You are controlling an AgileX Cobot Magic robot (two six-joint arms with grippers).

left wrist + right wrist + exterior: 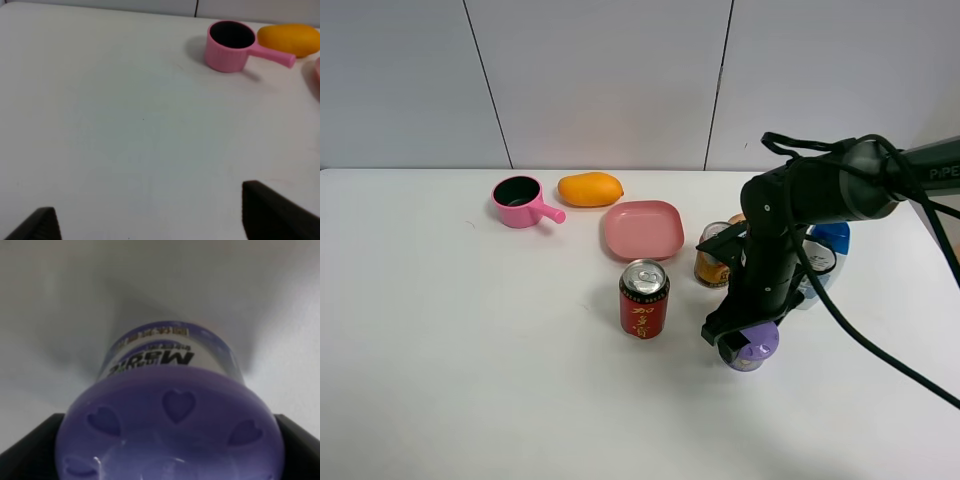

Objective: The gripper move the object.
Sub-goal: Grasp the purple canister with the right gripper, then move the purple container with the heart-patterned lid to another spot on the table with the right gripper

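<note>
Fingers of the right gripper sit against both sides of the object, a short lilac tub with hearts pressed into its purple lid, so we read the claw as closed around it at lid height. We cannot tell whether the tub rests on the white worktop or hangs just above it. It is right of the middle, roughly halfway between the far and near edges and well in from the right edge. A red can stands near it on the side towards the left edge. A pink plate lies beyond the can, towards the far edge. Behind the black arm we see a second can, partly hidden, and a blue-and-white container. Near the far edge a pink pot and a mango lie side by side. The left gripper hangs over bare worktop with its fingers spread wide and nothing between them.
</note>
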